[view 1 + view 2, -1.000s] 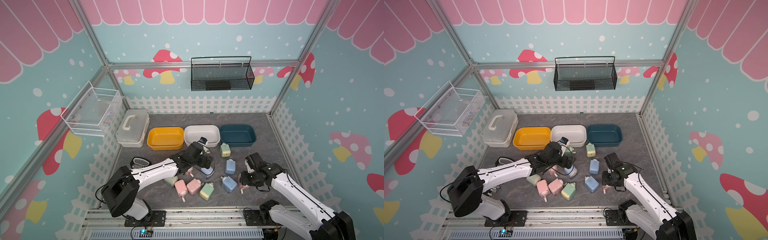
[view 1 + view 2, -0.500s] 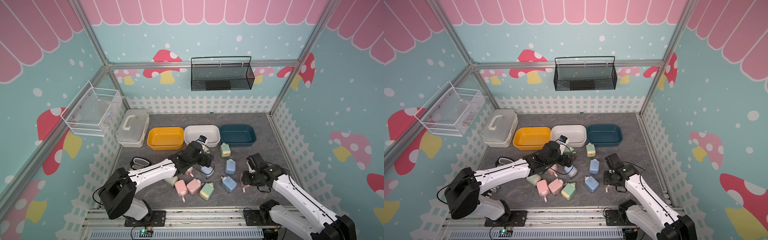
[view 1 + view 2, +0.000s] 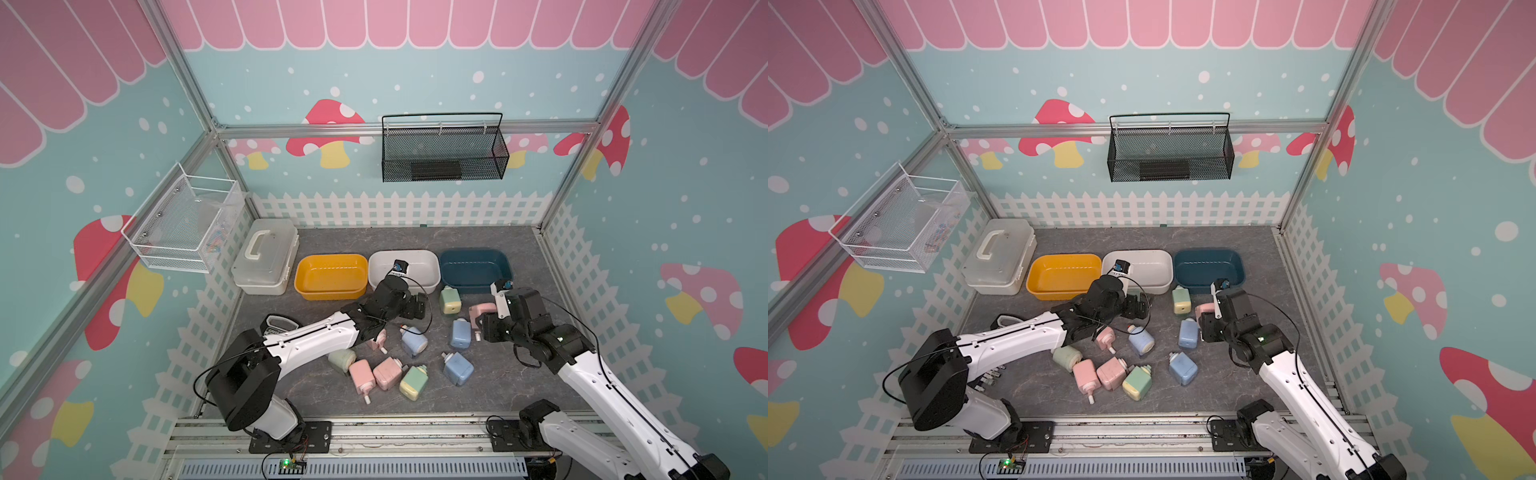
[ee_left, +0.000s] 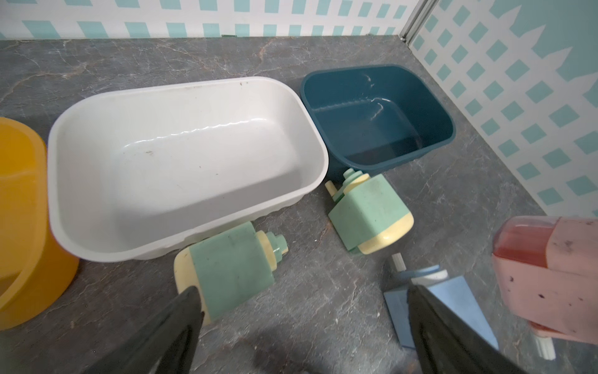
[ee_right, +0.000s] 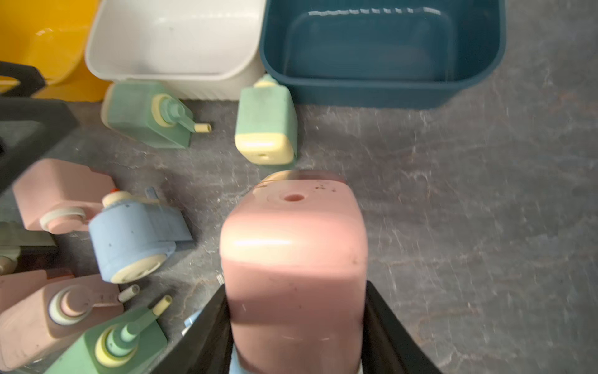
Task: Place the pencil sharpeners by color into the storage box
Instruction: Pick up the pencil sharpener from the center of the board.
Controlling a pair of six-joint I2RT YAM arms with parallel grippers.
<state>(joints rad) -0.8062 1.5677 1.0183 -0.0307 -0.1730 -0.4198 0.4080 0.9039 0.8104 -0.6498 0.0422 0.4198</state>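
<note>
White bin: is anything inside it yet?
Nothing: the left wrist view shows the white bin with its floor bare. In both top views the left arm's wrist hides a small patch by its near rim.

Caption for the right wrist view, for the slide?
The right gripper holds a pink sharpener facing the white bin and dark blue bin, with two green sharpeners lying in front.

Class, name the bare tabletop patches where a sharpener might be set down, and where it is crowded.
Bare: behind the tubs, up to the back fence; right of the blue tub; in front, along the rail. Crowded: the middle, among the sharpeners.
</note>
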